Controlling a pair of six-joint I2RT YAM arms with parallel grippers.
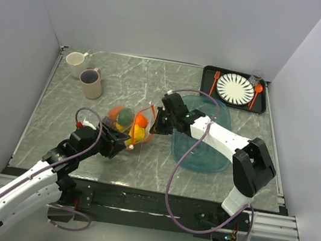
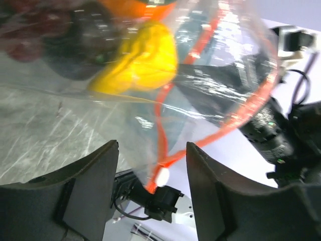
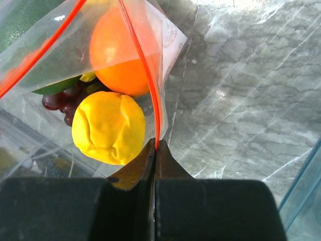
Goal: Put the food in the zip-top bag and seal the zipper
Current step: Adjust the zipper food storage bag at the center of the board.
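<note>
The clear zip-top bag (image 1: 130, 125) rests on the table between my two grippers, holding the food: an orange piece (image 3: 123, 55), a yellow piece (image 3: 108, 125), dark purple grapes (image 3: 60, 103) and a green piece (image 3: 52, 86). My right gripper (image 3: 156, 146) is shut on the orange-red zipper (image 3: 149, 75) at the bag's right end, seen in the top view (image 1: 158, 120). My left gripper (image 2: 153, 165) is open at the bag's near-left end (image 1: 119, 141). The zipper's white slider (image 2: 161, 176) sits between its fingers (image 2: 95, 191) without touching them. The mouth gapes open in a loop (image 2: 235, 115).
A translucent teal tray (image 1: 204, 155) lies under my right arm. Two mugs (image 1: 91, 83) stand at the back left. A black tray (image 1: 207, 73) at the back right holds a striped plate (image 1: 235, 88), an orange fork (image 1: 215, 81) and a spoon (image 1: 256, 93).
</note>
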